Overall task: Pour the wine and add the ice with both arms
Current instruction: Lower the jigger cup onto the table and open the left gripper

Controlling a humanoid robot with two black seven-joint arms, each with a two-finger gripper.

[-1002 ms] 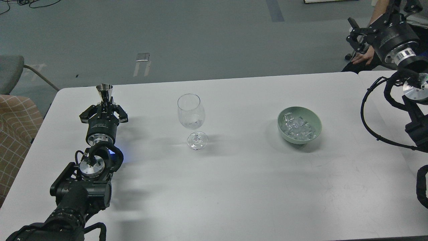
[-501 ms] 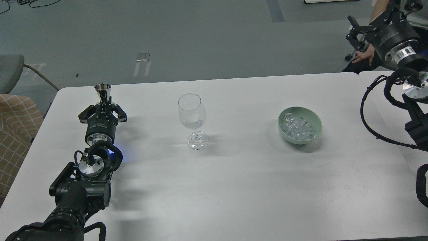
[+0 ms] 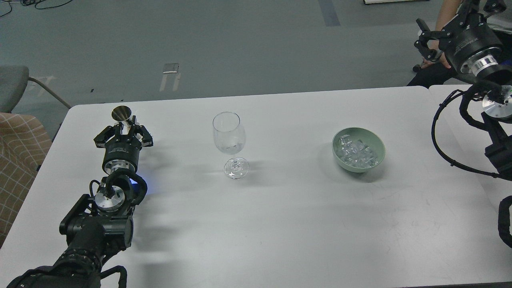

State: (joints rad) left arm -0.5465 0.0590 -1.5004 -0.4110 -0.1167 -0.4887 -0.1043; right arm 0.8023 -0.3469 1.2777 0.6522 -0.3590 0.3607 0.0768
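Left pincer (image 3: 125, 127) clamps jigger (image 3: 122, 115); glass (image 3: 229, 138) right.

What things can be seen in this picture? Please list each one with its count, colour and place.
Table: one, white, fills the foreground.
Wine glass: one, clear, upright near the table's middle.
Bowl: one, pale green, right of the glass.
Ice: several clear cubes, inside the bowl.
Jigger: one, silver, upright, far left, held in the left hand.
Chairs: two, one checked fabric, one grey, left edge.
Person: one, partly visible, top right.
Left hand: black, shut on the jigger.
Right hand: black, raised beyond the table's far right corner, open.
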